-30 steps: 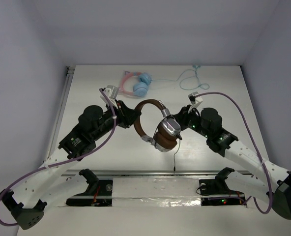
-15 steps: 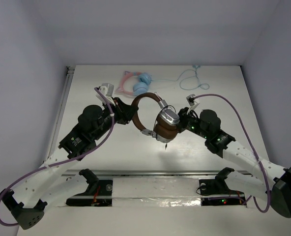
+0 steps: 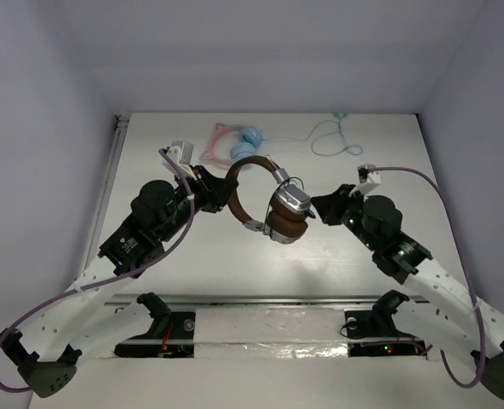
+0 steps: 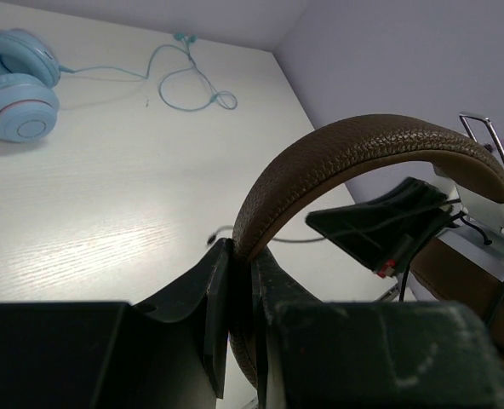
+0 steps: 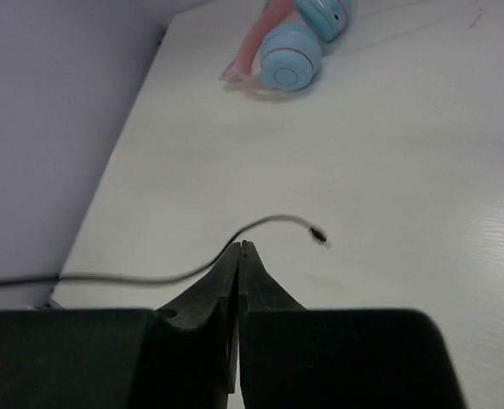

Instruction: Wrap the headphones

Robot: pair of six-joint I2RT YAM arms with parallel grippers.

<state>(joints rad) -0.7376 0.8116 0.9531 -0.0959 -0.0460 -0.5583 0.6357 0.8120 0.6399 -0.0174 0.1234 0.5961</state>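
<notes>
The headphones, with brown headband and silver cups, hang above the table's middle. My left gripper is shut on the headband, which shows in the left wrist view clamped between the fingers of that gripper. My right gripper is just right of the ear cups. In the right wrist view it is shut on the thin black cable close to its plug, which sticks out past the tips. The cable is thin but can be made out in the top view.
The pink cat-ear headphones with light blue cups lie at the back of the table, just behind the held headband. Their pale blue cable loops to the back right. A metal rail runs along the near edge.
My right gripper has moved right, away from the ear cups. The cable end that hung toward the near edge is gone from there. The left gripper shifted the headphones slightly toward the back.
</notes>
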